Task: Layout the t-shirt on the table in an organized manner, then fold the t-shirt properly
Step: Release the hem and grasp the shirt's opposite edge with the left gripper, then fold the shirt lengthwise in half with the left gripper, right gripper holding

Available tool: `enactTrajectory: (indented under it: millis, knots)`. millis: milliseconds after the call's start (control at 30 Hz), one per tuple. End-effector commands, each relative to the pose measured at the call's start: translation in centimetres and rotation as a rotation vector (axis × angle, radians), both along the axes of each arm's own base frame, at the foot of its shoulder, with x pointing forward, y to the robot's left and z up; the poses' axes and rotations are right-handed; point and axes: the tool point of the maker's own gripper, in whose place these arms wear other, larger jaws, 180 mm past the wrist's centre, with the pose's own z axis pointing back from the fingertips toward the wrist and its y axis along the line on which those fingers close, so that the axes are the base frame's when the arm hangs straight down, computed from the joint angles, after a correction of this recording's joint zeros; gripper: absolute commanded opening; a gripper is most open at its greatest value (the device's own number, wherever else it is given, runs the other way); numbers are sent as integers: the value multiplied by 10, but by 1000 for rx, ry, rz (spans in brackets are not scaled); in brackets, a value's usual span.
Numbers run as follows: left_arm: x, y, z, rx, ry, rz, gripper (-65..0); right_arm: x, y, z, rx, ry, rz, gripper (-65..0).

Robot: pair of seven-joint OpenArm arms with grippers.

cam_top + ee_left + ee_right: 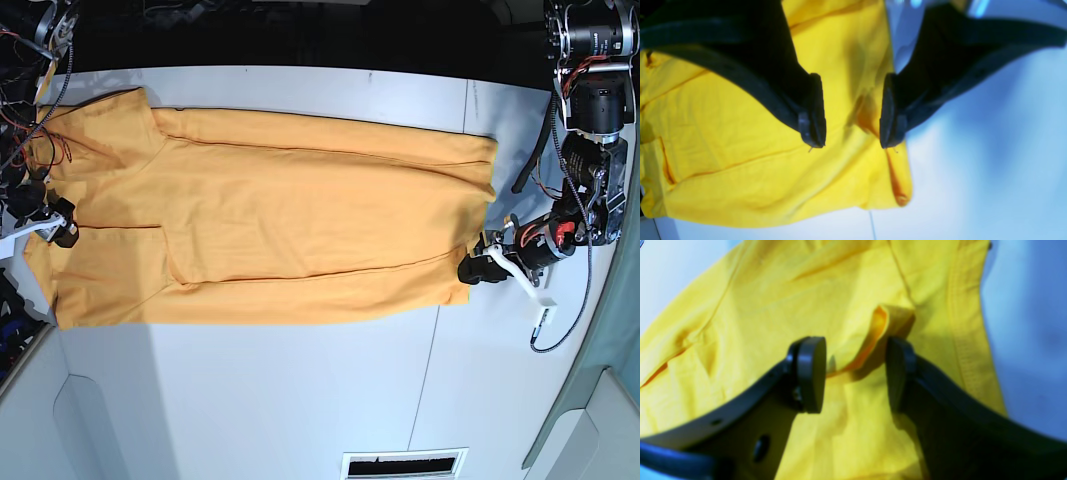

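Note:
The orange-yellow t-shirt (280,220) lies spread lengthwise across the white table (300,400), plain side up, with long creases and its side parts folded inward. My left gripper (472,268) is at the shirt's right end in the base view. In the left wrist view the left gripper (850,140) is open, straddling the shirt's (740,133) edge above a small raised pucker. My right gripper (60,230) is at the shirt's opposite end. Up close the right gripper (855,373) is open, with a raised fold of the t-shirt (880,326) standing between its fingers, unpinched.
A thin dark seam (440,330) crosses the table beside the shirt's right end. A vent slot (403,465) sits at the near table edge. Loose wires (30,150) hang by the right arm, and a dark cable (545,320) trails from the left arm.

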Motion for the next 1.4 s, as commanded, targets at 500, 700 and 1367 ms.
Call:
enactTrajectory:
  millis: [500, 700, 1367]
  knots:
    - [16, -9, -1, 123, -36, -4, -650, 20, -19, 26, -72, -92, -15, -650]
    - [19, 0, 16, 144, -73, -41, -650, 19, -24, 40, -97, -124, -2, -650]
    - [-3, 7, 67, 236, -164, -214, -650, -63, -43, 117, -64, -254, -22, -650]
